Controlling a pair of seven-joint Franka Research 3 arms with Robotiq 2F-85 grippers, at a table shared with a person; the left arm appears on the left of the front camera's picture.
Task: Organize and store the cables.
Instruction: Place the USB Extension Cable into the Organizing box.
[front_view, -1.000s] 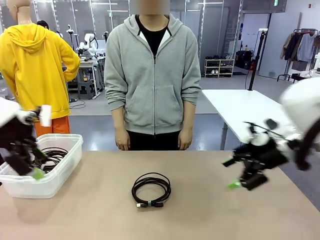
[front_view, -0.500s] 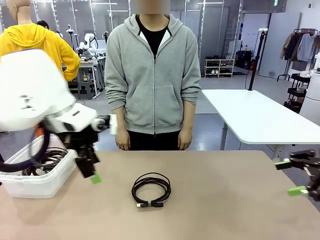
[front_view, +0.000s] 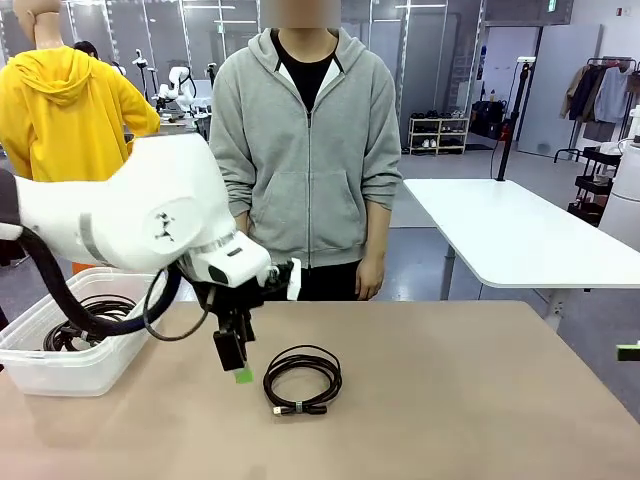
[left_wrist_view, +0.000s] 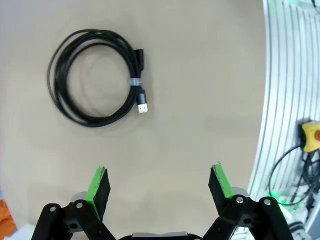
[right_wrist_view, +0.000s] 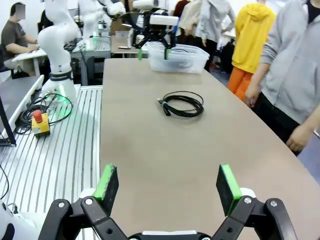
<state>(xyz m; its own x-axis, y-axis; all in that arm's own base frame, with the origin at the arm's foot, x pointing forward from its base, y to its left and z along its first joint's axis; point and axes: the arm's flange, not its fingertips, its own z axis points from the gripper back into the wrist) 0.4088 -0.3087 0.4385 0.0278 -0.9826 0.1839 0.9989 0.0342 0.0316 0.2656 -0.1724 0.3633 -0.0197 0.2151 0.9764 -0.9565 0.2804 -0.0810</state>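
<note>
Swung over from the bin, left tool (left_wrist_view: 159, 186) hangs wide open, empty, beside flat coiled cable (front_view: 302, 378).

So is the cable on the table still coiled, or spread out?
Coiled. The cable lies as a round loop on the table, a small band holding the turns.

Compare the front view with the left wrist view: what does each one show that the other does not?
Front view alone: a clear bin with coiled cables inside, and a person in a grey hoodie. Left wrist view alone: a yellow box with a red button beyond the table edge. Both: the open left pincer and one coiled cable on the table.
</note>
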